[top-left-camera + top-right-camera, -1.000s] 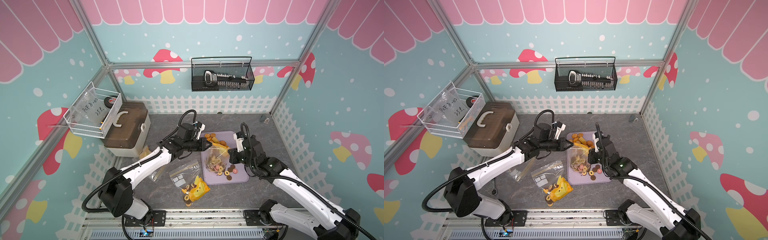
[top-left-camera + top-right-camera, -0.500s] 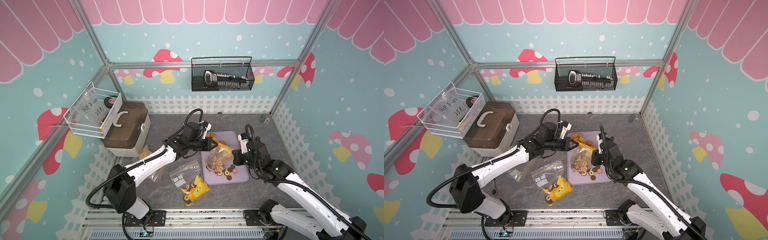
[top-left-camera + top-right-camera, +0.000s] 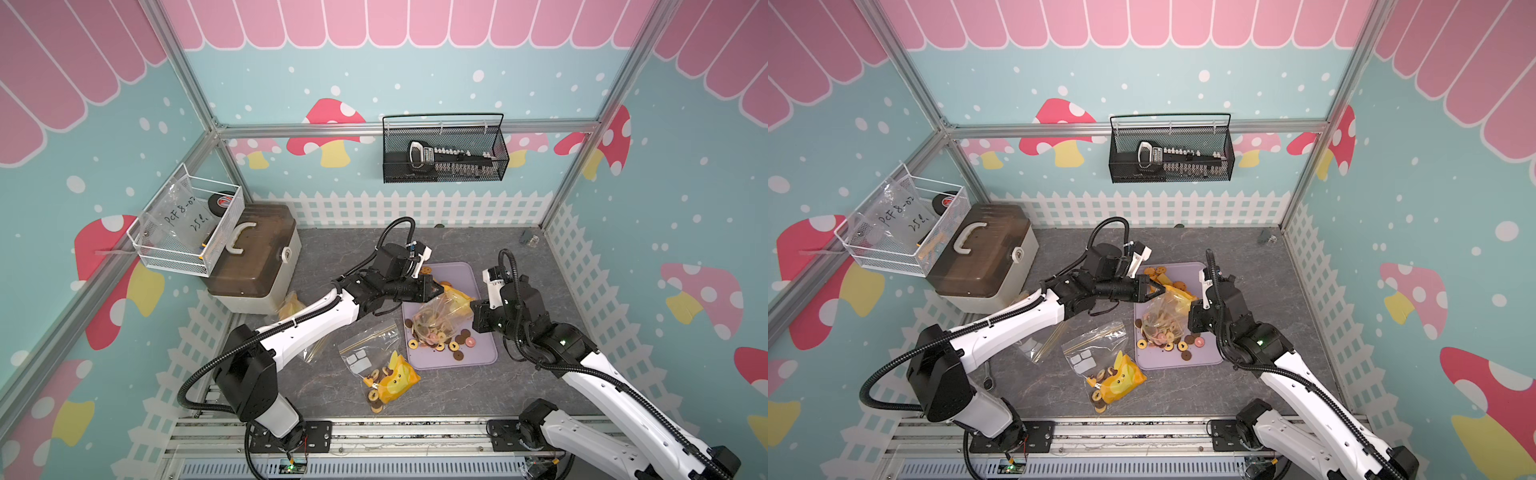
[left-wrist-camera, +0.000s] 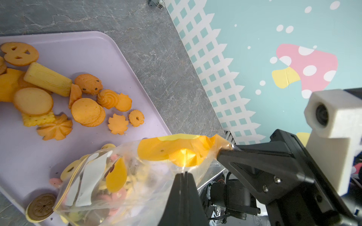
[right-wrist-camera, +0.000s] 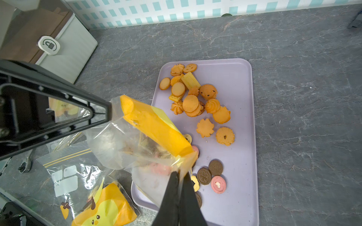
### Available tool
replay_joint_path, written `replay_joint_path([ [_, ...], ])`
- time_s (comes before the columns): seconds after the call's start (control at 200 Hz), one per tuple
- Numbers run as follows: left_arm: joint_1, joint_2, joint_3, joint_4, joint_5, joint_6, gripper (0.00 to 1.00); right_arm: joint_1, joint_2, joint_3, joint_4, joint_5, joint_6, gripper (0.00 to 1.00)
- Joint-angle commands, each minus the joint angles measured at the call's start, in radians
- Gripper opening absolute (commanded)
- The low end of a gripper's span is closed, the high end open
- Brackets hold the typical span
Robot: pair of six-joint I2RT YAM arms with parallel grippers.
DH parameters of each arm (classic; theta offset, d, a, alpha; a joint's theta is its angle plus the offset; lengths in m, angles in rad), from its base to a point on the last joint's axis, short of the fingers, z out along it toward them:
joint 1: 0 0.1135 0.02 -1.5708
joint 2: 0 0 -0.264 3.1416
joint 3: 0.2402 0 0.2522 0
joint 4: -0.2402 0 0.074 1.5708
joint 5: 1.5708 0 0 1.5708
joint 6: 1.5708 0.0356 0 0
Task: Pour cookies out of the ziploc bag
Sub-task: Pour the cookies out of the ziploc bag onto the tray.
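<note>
Cookies [image 5: 190,103]: small, orange, brown, pink.

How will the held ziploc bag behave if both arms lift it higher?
Probably floppy: the ziploc bag sags and creases between the left gripper and right gripper. Likely bottom-heavy, as cookies bunch at its low end over the lilac tray. The glossy film may slip from the pinches.
</note>
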Motion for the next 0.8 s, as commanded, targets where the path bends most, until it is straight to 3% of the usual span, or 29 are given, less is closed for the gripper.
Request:
replay_joint_path([
  [0.0,-0.004,-0.001,0.038,-0.015,-0.011,-0.012,0.0,-0.006,-0.006,0.04,-0.009,0.015,-0.01,0.0],
  [0.21,0.0,0.003,0.046,-0.019,-0.017,-0.007,0.0,-0.007,0.017,0.063,-0.001,0.005,-0.015,0.08],
  [0.25,0.001,0.007,0.047,-0.019,-0.016,-0.007,0.0,-0.007,0.022,0.065,0.001,-0.001,-0.015,0.14],
  [0.42,0.008,0.016,0.052,-0.016,-0.016,-0.007,0.0,-0.008,0.021,0.066,0.011,-0.005,-0.015,0.62],
  [0.485,0.016,0.016,0.052,-0.017,-0.017,-0.01,0.0,-0.007,0.009,0.063,0.018,-0.008,-0.02,0.73],
  [0.615,0.045,0.008,0.042,0.011,0.012,-0.031,0.0,-0.009,-0.005,0.066,0.021,-0.014,-0.032,0.87],
  [0.796,0.123,-0.038,0.018,0.076,0.074,-0.092,0.0,-0.008,-0.011,0.063,0.026,-0.004,-0.039,0.94],
])
